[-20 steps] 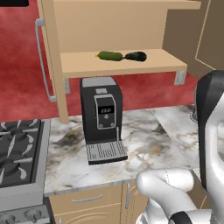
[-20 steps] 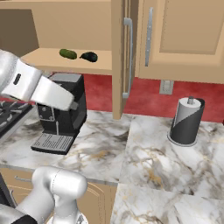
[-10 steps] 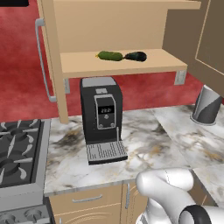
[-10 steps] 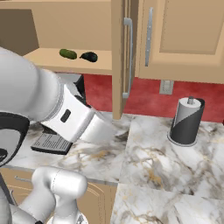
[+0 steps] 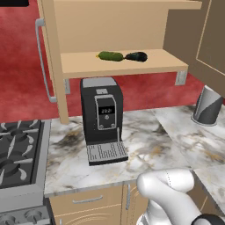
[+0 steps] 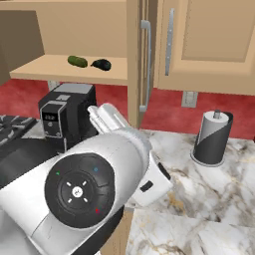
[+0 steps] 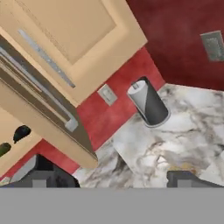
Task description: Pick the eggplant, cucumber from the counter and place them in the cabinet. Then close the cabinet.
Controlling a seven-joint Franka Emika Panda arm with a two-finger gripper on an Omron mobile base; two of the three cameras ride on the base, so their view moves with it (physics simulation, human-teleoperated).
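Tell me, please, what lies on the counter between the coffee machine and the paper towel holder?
Nothing: in the left base view the marbled counter runs bare from the coffee machine to the paper towel holder.

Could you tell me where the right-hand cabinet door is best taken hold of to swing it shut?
Judging by its pose, take the door by its long bar handle. The handle runs upright along the door, which stands open edge-on, so come from the right, jaws across the bar near its middle.
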